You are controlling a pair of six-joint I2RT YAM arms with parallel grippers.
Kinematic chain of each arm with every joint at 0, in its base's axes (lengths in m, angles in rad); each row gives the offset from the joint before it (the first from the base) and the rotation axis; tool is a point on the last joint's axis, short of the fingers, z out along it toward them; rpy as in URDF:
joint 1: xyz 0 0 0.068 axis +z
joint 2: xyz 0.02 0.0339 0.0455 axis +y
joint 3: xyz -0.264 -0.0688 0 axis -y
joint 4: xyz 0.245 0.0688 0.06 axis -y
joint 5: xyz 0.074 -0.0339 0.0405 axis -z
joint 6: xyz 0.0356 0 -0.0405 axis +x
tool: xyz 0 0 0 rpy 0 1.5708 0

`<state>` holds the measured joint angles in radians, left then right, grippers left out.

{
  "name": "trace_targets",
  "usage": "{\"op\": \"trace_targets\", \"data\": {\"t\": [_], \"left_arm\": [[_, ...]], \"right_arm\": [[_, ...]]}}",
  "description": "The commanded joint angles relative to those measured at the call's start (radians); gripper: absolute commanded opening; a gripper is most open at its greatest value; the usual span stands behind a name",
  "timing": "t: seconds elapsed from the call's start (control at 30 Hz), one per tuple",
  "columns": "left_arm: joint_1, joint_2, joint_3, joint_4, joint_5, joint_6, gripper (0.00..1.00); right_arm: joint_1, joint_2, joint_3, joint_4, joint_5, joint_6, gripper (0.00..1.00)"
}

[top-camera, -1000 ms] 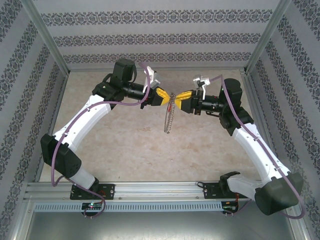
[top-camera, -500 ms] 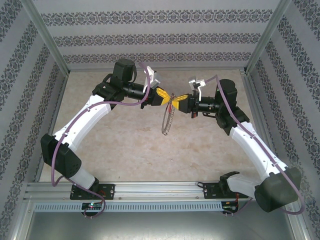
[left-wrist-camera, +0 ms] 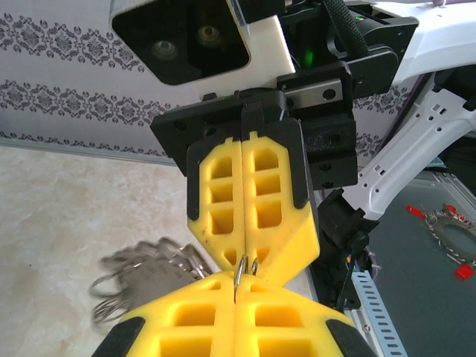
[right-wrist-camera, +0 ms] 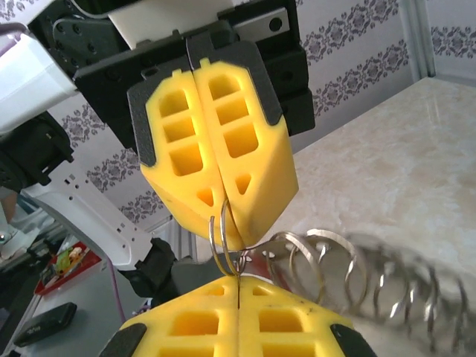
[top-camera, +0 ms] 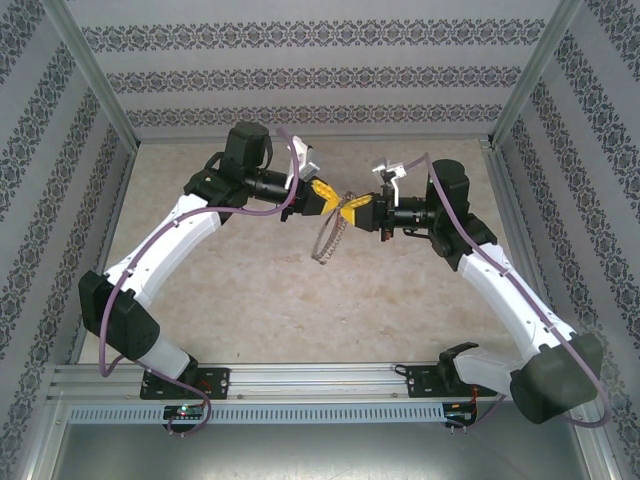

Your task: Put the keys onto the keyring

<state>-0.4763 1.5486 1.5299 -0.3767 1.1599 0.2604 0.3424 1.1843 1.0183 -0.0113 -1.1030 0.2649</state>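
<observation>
Pinching the one keyring (top-camera: pixel 328 238) in mid-air over the tabletop (top-camera: pixel 250 300), left gripper (top-camera: pixel 331 199) and right gripper (top-camera: pixel 351 207) meeting tip to tip, both pairs of jaws clamped tight on its wire. Dangling it lengthwise from that pinch, pointing down toward the near-left, silvery bits bunching along it.

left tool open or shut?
Shut: no gap shows between the yellow halves of the left tool, which pinches the keyring wire.
</observation>
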Motion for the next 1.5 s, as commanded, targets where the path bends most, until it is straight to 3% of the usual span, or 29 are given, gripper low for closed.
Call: {"op": "trace_targets", "data": {"t": [0.0,0.07,0.13,0.2,0.47,0.77,1.17,1.3,1.47], "left_arm": [[-0.002,-0.038,0.006,0.117,0.024,-0.025,0.0],[-0.003,-0.038,0.006,0.117,0.022,-0.026,0.0],[-0.002,-0.036,0.005,0.117,0.018,-0.026,0.0],[-0.003,-0.035,0.004,0.117,0.013,-0.026,0.0],[-0.004,-0.033,-0.002,0.127,0.015,-0.032,0.0],[-0.006,-0.024,-0.003,0.151,0.031,-0.058,0.0],[-0.01,-0.02,0.003,0.153,0.03,-0.064,0.0],[-0.013,-0.016,0.008,0.153,0.031,-0.066,0.0],[-0.016,-0.014,0.012,0.148,0.034,-0.064,0.0]], "right_arm": [[0.038,0.035,0.031,-0.078,-0.052,-0.058,0.0],[0.037,0.037,0.036,-0.091,-0.039,-0.066,0.04],[0.019,0.022,0.03,-0.098,-0.024,-0.067,0.21],[-0.013,-0.007,0.014,-0.08,-0.013,-0.049,0.29],[-0.102,-0.104,0.02,-0.041,-0.013,-0.005,0.3],[-0.081,-0.04,0.085,0.055,-0.051,0.037,0.36],[-0.029,0.023,0.132,0.059,-0.062,0.016,0.38],[-0.028,0.032,0.131,0.06,-0.056,0.014,0.37],[-0.028,0.037,0.134,0.062,-0.051,0.013,0.26]]}}
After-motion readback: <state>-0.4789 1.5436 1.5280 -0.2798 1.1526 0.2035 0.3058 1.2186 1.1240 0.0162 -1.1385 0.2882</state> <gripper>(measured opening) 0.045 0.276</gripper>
